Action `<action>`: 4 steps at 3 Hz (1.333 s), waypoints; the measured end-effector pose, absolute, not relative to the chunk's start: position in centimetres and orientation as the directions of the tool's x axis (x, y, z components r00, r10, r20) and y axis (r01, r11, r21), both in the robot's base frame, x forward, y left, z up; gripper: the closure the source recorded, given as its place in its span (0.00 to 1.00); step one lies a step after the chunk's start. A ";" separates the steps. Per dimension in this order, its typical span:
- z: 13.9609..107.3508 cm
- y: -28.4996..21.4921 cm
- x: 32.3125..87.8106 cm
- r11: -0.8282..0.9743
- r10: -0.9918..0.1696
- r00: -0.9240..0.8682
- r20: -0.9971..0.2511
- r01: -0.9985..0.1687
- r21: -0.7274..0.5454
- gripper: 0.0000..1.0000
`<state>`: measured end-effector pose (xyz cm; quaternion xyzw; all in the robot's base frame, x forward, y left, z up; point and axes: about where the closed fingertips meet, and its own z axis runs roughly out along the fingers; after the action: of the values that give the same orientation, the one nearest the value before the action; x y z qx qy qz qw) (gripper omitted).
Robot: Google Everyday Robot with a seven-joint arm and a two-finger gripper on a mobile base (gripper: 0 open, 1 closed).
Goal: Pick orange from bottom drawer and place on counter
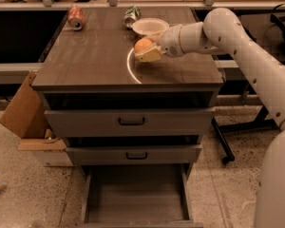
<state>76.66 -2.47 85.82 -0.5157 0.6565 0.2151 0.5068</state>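
The orange is in my gripper over the right middle of the counter, just above its surface, next to the curved white reflection. The gripper is opening around the orange; the white arm reaches in from the right. The bottom drawer is pulled open below and its floor is bare. The two upper drawers with black handles are shut.
A white bowl stands just behind the gripper. A red soda can lies at the counter's back left and a green can at the back middle. A cardboard box leans left of the cabinet. Black chair legs stand to the right.
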 end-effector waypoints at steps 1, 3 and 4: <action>85.5 -2.4 77.3 0.378 -0.457 0.031 -0.889 -0.898 -0.225 0.63; 85.5 -2.1 77.8 0.375 -0.450 0.026 -0.893 -0.902 -0.215 0.16; 86.1 -2.2 77.9 0.375 -0.445 0.038 -0.894 -0.899 -0.226 0.00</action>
<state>77.87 -2.21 86.09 -0.5121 0.6563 0.2236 0.5069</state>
